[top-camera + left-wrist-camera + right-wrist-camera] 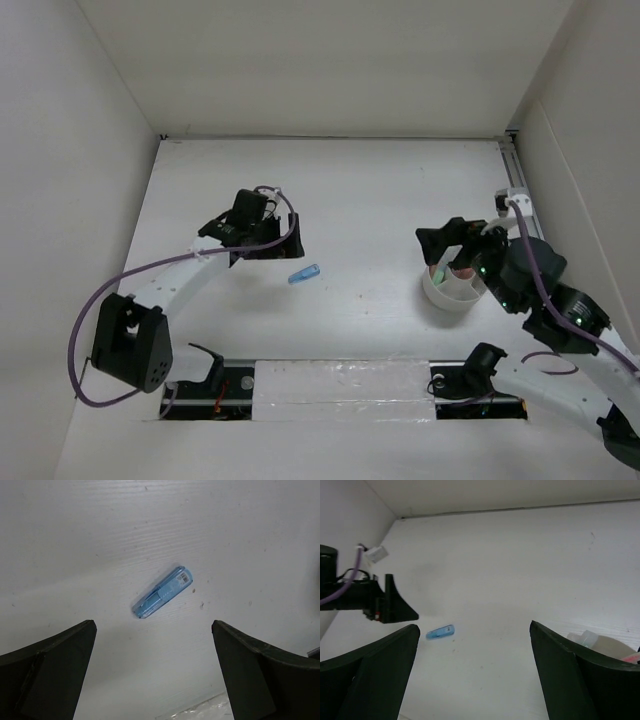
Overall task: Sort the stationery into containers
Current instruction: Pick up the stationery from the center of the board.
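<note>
A stubby blue marker [304, 274] lies flat on the white table near the middle. It also shows in the left wrist view [163, 592] and in the right wrist view [440, 631]. My left gripper [268, 240] is open and empty, just left of and behind the marker. The round white cup [452, 290] stands at the right with pink and green items inside; its rim shows in the right wrist view [600, 642]. My right gripper [445, 245] is open and empty, above the cup's far side. Scissors, pens and yellow block are not separately visible.
White walls enclose the table on the left, back and right. A clear taped strip [340, 388] runs along the near edge between the arm bases. A rail [515, 180] runs along the right edge.
</note>
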Robot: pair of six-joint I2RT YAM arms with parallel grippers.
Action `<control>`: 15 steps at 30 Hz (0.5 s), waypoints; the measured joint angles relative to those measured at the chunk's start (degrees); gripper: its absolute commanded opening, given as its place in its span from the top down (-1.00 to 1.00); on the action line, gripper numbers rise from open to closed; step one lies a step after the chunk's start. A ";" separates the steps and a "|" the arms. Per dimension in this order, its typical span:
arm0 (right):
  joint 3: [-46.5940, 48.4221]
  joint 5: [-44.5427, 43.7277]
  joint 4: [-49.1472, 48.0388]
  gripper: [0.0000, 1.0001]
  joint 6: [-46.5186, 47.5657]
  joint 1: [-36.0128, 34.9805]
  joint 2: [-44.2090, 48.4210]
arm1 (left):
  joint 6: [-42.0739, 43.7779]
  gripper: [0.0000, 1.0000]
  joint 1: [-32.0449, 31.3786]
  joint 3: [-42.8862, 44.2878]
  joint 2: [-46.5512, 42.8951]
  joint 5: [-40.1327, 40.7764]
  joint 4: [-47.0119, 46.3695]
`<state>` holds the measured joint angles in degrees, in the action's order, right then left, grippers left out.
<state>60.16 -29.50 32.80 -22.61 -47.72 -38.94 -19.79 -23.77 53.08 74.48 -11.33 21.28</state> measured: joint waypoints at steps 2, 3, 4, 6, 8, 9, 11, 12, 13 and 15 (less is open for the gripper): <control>0.04 2.82 0.24 -0.94 0.61 0.00 2.89 | 1.14 -1.00 -0.24 0.00 1.95 -1.51 0.11; 0.09 4.11 0.22 -0.94 0.96 0.00 4.13 | 1.68 -1.00 -0.24 0.00 2.73 -2.27 0.17; 0.11 5.44 0.22 -0.94 1.44 0.00 5.07 | 2.10 -1.00 -0.24 0.00 3.39 -2.99 0.17; 0.11 8.13 0.20 -0.94 2.29 0.00 6.05 | 2.75 -1.00 -0.24 0.00 4.92 -4.26 0.15; 0.11 10.43 0.15 -0.94 3.06 0.00 6.03 | 3.10 -1.00 -0.24 0.07 7.10 -4.59 0.04; 0.00 11.63 0.02 -0.94 3.52 0.00 5.90 | 3.28 -1.00 -0.24 0.11 8.52 -4.63 0.00; -0.35 13.75 -0.22 -0.94 4.28 0.00 5.81 | 3.48 -1.00 -0.24 0.11 11.39 -4.63 0.02; -0.63 14.73 -0.35 -0.94 4.66 0.00 5.81 | 3.50 -1.00 -0.24 0.11 12.48 -4.61 0.02; -0.98 15.61 -0.42 -0.94 5.03 0.00 5.84 | 3.52 -1.00 -0.24 0.11 13.22 -4.48 0.02; -1.55 16.96 -0.42 -0.94 5.64 0.00 5.77 | 3.65 -1.00 -0.24 0.11 13.60 -4.28 0.00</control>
<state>58.61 -12.53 32.38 -16.97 -47.72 -33.17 -16.14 -24.01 53.19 88.07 -15.62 21.28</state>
